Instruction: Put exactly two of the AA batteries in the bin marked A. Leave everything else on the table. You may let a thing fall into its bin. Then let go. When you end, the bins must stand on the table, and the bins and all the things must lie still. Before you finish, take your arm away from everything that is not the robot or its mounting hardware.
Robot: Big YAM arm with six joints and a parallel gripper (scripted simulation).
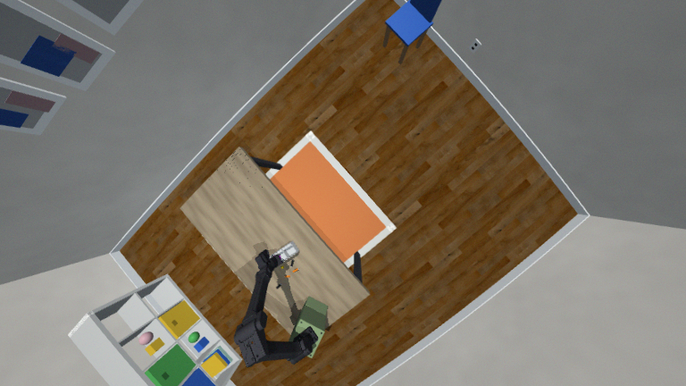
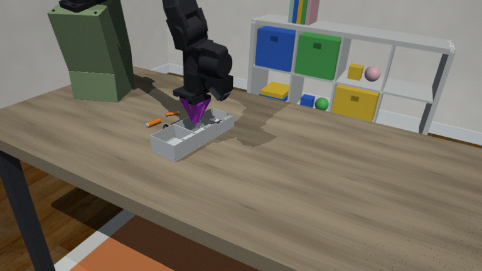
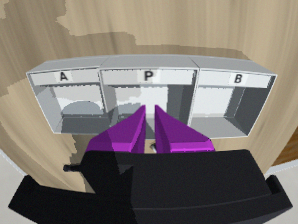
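Observation:
The joined row of light grey bins stands upright on the table. In the wrist view, bin A (image 3: 89, 78) is left, bin P (image 3: 175, 77) middle and bin B (image 3: 261, 80) right. Bin A (image 2: 230, 118) is the far end in the exterior view. No battery shows in the visible part of bin A; part of its inside is shaded. My gripper (image 3: 150, 110) (image 2: 196, 122) is slightly open and empty, its purple tips over bin P. Two orange cylinders, likely AA batteries, lie beside the bins: one (image 2: 153, 122) (image 1: 295, 270) nearer the table's front edge, the other (image 2: 172, 113) (image 1: 288, 275) farther back.
A small dark thing (image 2: 165, 126) (image 1: 292, 263) lies close to the bins. Another dark thing (image 1: 278, 286) lies nearer the arm's side, and a small yellow thing (image 1: 281, 267) lies near the gripper. The green pedestal (image 1: 313, 314) (image 2: 92, 84) stands at one table end.

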